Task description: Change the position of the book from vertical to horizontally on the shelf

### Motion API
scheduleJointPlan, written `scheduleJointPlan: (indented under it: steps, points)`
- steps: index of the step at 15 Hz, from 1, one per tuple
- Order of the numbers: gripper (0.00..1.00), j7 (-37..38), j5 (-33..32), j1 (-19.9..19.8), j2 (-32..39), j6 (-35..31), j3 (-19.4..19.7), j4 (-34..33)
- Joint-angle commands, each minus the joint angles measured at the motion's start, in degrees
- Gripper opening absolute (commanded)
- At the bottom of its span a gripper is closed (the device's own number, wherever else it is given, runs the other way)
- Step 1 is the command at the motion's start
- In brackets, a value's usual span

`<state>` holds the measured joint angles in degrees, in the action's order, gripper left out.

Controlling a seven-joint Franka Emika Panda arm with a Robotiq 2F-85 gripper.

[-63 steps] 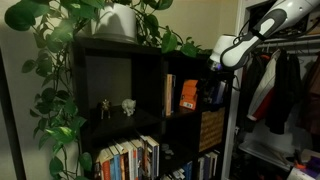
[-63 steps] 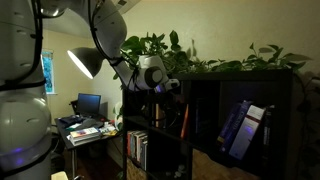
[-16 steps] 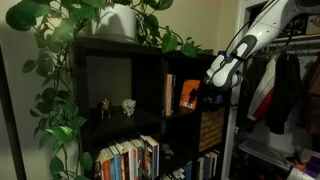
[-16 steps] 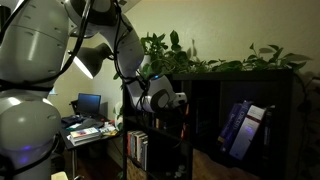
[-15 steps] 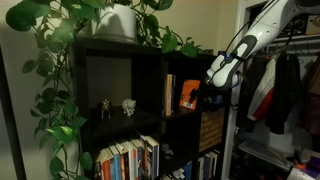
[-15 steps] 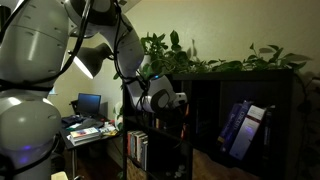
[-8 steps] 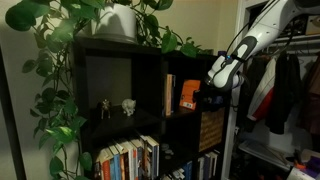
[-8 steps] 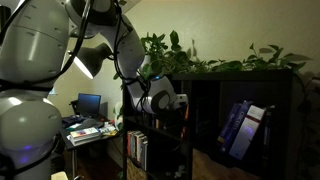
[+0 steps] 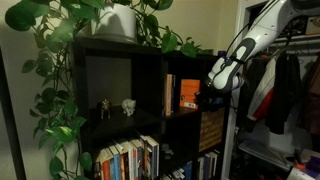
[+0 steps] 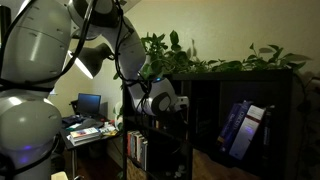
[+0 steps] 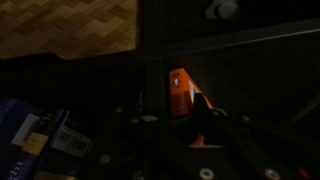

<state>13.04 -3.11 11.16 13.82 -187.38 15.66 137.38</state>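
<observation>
— What's nearest on your feed?
— My gripper (image 9: 208, 94), at the mouth of an upper cubby. The wrist view is too dark; I can't tell if the jaws are apart or together.
— And the book (image 9: 187, 93)?
— Just beside the gripper, upright in that cubby of the shelf (image 9: 161, 125). A woven basket (image 9: 211, 128) fills the cubby diagonally below.
</observation>
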Motion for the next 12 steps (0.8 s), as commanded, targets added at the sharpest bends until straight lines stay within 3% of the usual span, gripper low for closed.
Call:
scheduleJointPlan:
  steps: [1,7,12]
  points:
    - [0.05,-0.4,-0.3,0.6,3.7,-2.5,0.4,-6.6]
    - [0.05,0.5,0.5,2.9,0.7,-0.5,3.4,-4.4]
    - [0.05,4.4,2.5,2.1,-0.8,1.5,1.2,-4.3]
